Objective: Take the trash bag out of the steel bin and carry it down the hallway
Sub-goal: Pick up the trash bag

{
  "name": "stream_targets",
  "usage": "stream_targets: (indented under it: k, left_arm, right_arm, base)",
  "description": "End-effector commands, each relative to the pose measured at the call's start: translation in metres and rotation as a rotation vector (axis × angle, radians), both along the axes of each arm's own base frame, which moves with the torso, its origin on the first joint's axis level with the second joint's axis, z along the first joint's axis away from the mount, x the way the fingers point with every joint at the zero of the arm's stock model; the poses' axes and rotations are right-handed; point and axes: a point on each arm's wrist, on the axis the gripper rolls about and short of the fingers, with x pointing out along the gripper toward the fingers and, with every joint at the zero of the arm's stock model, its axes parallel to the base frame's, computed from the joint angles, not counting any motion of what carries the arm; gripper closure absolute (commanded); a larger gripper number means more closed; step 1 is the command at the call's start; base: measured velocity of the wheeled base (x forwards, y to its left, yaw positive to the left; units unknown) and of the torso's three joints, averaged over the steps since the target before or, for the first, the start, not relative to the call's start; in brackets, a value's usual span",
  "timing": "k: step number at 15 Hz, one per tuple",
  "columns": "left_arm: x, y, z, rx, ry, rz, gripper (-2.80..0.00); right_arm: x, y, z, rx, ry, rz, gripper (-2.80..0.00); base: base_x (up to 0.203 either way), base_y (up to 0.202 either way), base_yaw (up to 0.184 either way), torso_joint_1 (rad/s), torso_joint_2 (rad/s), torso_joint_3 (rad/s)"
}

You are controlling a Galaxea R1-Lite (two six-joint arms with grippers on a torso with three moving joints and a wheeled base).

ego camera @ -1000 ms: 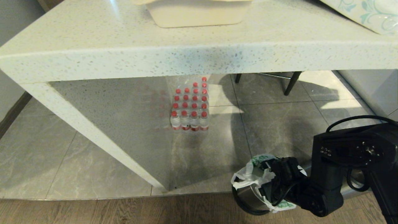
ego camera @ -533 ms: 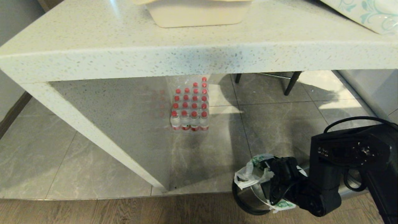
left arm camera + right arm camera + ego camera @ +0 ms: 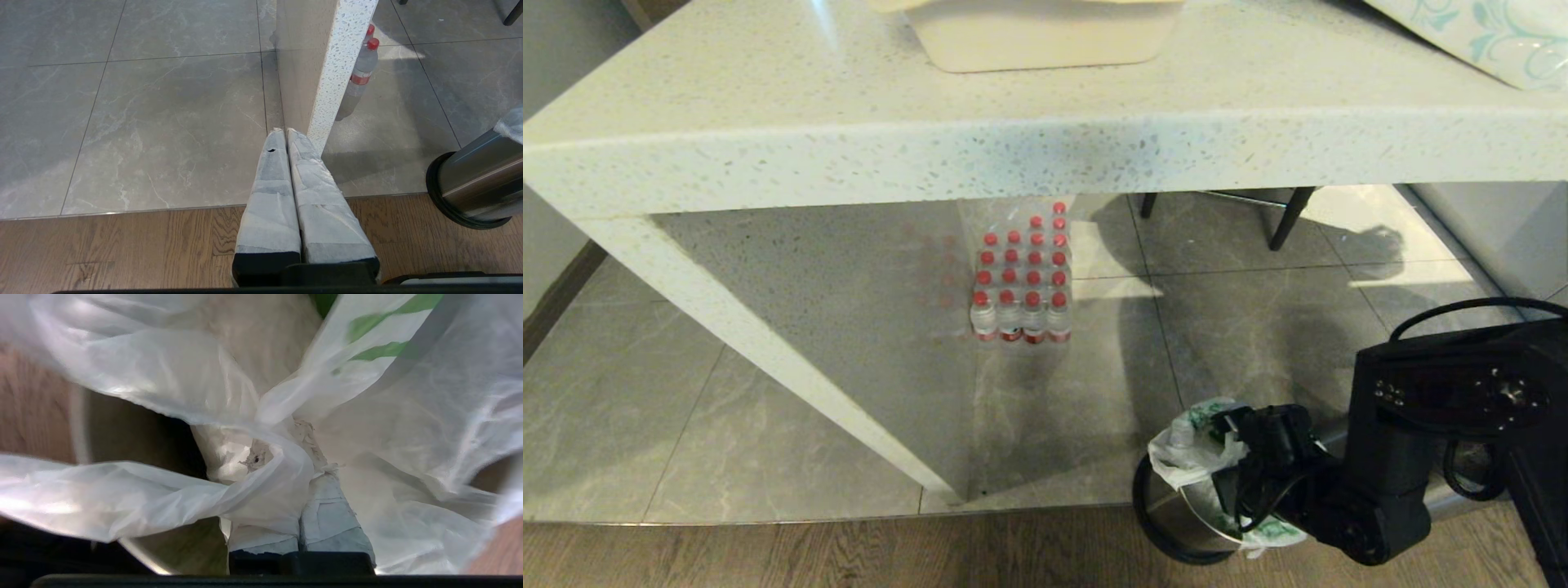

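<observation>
The grab is made and the lift is what's left. Down at about five o'clock from where the robot looks, the right gripper has its taped fingers pinched together on a gathered fold of the trash bag, right at the mouth of the steel bin. The bag sits in the bin with its top bunched up over the rim; it is not out yet. From the wrist I'd guess only a thin twist of film is caught, though plastic crowds that view and I can't be sure how much.

The next move, to my eye, wants a straight pull upward, slow enough that the light bin doesn't ride up with the liner, then a turn away towards the hallway, which isn't in sight here.

The bag is thin, crinkly, milky plastic with green print, and likely to stretch or tear. The bin is a small polished cylinder on a black base ring, standing where wood floor meets grey marbled tile. The speckled stone bench spans twelve o'clock, with a pack of red-capped bottles beneath.

The left gripper hangs idle above the floor, fingers pressed together on nothing.
</observation>
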Motion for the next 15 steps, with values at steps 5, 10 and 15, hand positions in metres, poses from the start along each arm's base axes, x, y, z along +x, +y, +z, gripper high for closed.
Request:
stream_targets:
  k: [5, 10, 15]
  left_arm:
    - [0.0, 0.0, 0.0, 0.0, -0.001, 0.0, 0.0]
    - [0.0, 0.0, 0.0, 0.0, -0.001, 0.0, 0.0]
    - [0.0, 0.0, 0.0, 0.0, -0.001, 0.0, 0.0]
  right_arm:
    - [-0.03, -0.01, 0.095, 0.056, -0.128, -0.005, 0.0]
    - [-0.078, -0.026, 0.172, 0.127, -0.23, -0.039, 0.0]
    - [-0.157, -0.054, 0.218, 0.166, -0.271, -0.097, 0.0]
  base:
    - [0.0, 0.0, 0.0, 0.0, 0.0, 0.0]
    - [0.0, 0.0, 0.0, 0.0, 0.0, 0.0]
    - [0.0, 0.0, 0.0, 0.0, 0.0, 0.0]
